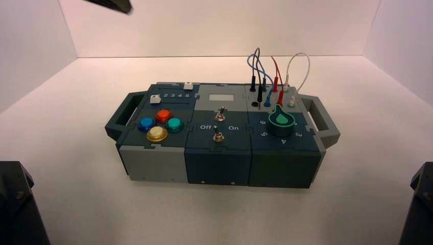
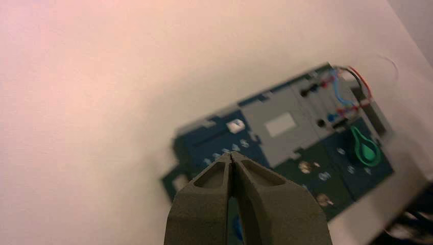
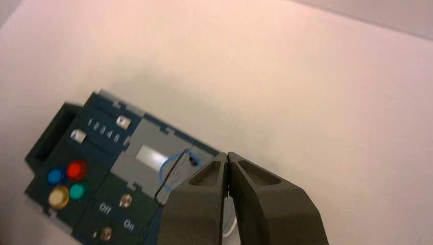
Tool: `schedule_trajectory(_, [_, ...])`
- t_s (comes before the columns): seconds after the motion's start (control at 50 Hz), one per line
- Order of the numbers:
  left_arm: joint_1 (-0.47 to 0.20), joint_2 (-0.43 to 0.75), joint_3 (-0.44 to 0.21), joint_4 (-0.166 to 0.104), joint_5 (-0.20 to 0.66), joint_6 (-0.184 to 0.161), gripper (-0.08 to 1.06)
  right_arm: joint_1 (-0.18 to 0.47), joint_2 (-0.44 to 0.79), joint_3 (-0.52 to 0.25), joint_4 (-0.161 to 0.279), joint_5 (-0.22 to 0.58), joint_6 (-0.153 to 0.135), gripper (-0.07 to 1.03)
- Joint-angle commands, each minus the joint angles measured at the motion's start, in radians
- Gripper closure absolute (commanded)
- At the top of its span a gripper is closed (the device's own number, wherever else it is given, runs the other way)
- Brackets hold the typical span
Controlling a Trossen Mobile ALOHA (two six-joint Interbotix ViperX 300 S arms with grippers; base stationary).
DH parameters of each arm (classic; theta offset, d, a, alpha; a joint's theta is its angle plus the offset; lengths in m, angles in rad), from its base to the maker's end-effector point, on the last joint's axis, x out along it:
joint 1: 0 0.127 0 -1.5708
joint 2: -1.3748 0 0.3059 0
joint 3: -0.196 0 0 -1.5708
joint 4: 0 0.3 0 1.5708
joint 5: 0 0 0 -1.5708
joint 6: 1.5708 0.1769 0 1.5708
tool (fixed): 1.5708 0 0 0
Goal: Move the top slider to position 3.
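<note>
The top slider (image 1: 188, 86) is a tiny white cube on a dark track at the back of the box's left part; it also shows as top slider (image 3: 122, 121) and top slider (image 2: 235, 125). It stands at the end by the digit 5. Position 3 (image 1: 172, 95) is the small white 3 in the printed row just in front of it, seen too as position 3 (image 3: 103, 130). My left gripper (image 2: 232, 154) hangs shut and empty high above the box's left part. Also shut and empty, my right gripper (image 3: 226, 154) is held high over the wired end.
A second white slider knob (image 1: 155, 99) sits on a dark track. Nearby are several coloured buttons (image 1: 163, 116), two toggle switches (image 1: 221, 113), a green knob (image 1: 281, 120) and plugged wires (image 1: 265, 71). Dark arm bases (image 1: 15, 204) fill the near corners. An arm part (image 1: 110, 5) shows at the top edge.
</note>
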Motion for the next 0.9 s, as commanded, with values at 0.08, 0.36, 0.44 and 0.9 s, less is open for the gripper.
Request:
schedule_trajectory(0.08, [-0.037, 0.078, -0.044, -0.066, -0.006, -0.002, 1.01, 0.058, 0.023, -0.035, 0.006, 0.012, -0.006, 0.98])
schedule_trajectory(0.36, [-0.078, 0.129, -0.048, -0.089, -0.064, -0.002, 1.01, 0.144, 0.075, -0.028, 0.006, 0.012, -0.009, 0.98])
schedule_trajectory(0.44, [-0.086, 0.144, -0.048, -0.106, -0.072, -0.002, 1.01, 0.155, 0.087, -0.028, 0.006, 0.012, -0.009, 0.98])
schedule_trajectory(0.9, [-0.14, 0.258, -0.051, -0.132, -0.181, -0.034, 1.01, 0.192, 0.098, -0.009, 0.009, 0.0, -0.005, 0.98])
